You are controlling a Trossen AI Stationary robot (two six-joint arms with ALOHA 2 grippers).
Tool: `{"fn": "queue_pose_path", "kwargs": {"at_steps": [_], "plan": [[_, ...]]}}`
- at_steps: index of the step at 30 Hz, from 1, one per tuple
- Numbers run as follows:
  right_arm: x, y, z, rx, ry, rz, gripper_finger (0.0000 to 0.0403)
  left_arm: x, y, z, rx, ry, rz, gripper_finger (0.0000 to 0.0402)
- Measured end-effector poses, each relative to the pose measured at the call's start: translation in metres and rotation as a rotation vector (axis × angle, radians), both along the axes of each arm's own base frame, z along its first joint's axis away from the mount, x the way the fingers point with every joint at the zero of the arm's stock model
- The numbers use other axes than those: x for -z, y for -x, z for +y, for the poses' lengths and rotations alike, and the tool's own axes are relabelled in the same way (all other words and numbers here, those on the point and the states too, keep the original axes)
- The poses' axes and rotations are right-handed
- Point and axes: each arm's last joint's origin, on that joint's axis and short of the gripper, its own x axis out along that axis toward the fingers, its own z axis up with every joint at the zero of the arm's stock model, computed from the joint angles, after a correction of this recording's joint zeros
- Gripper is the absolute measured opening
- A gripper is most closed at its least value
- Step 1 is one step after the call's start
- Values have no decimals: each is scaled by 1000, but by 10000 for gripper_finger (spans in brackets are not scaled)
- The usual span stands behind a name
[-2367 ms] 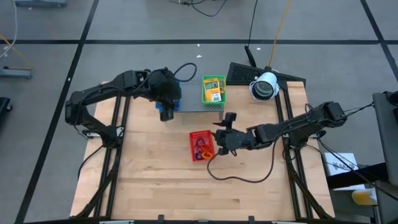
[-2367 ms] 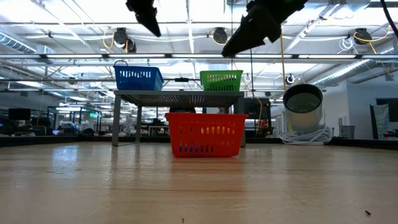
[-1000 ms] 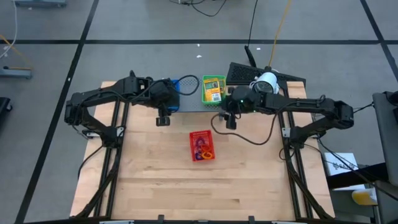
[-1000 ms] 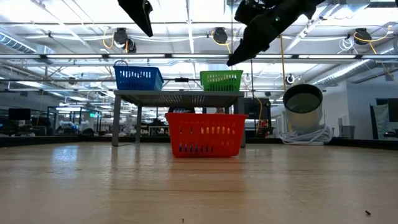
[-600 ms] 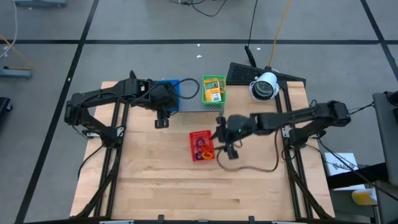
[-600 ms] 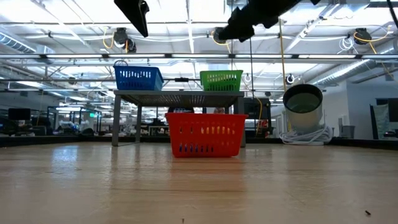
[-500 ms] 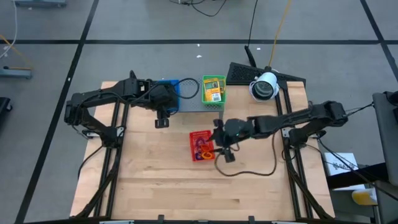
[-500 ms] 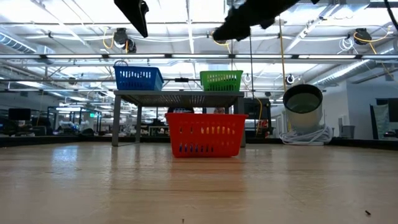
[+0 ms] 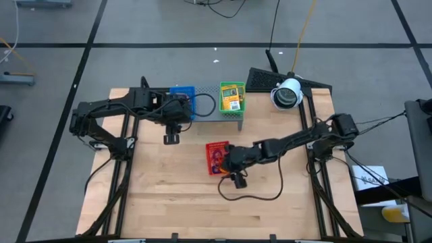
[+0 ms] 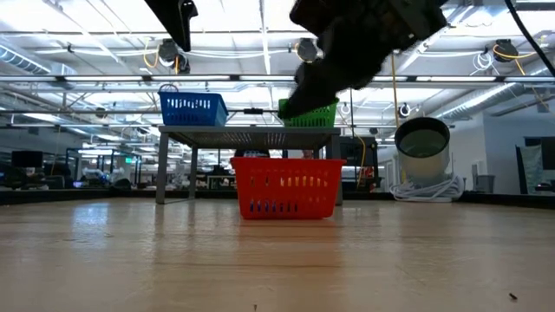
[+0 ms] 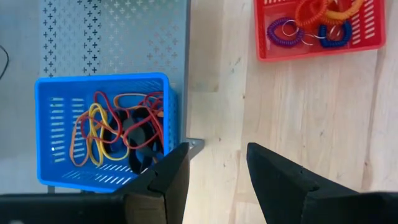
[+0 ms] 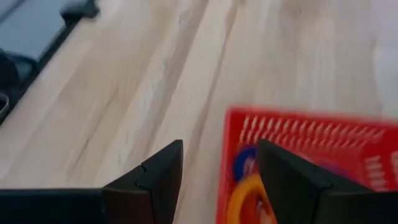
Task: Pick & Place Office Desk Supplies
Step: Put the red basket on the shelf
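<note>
Right gripper (image 12: pixel 214 180) parted and empty, poised above the edge of the red basket (image 9: pixel 218 157) on the wooden table (image 9: pixel 169 196), coiled loops (image 11: pixel 314 18) in orange, purple and blue inside. Left gripper (image 11: pixel 214 180) likewise parted and empty, raised beside the grey rack (image 11: pixel 112 37). Rubber bands (image 11: pixel 118 130) heaped in the blue basket (image 11: pixel 102 134) on that rack; yellow-and-green packets (image 9: pixel 231 96) in the green basket (image 10: pixel 308 113) alongside.

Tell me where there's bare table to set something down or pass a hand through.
The wide wooden stretch of the table in front of the red basket is free, and so are the strips on either side of it. It is crowded at the back: the grey rack carries the blue basket and green basket.
</note>
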Motion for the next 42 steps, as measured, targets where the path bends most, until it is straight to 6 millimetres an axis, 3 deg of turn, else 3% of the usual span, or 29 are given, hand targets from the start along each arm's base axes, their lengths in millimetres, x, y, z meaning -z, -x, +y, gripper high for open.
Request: {"fn": "queue_pose_path", "kwargs": {"at_steps": [13, 42], "plan": [[33, -5, 16, 15, -38, 102, 196, 0, 0, -1, -15, 5, -3, 170], [34, -5, 12, 95, 41, 98, 196, 1, 2, -1, -28, 14, 16, 170]]}}
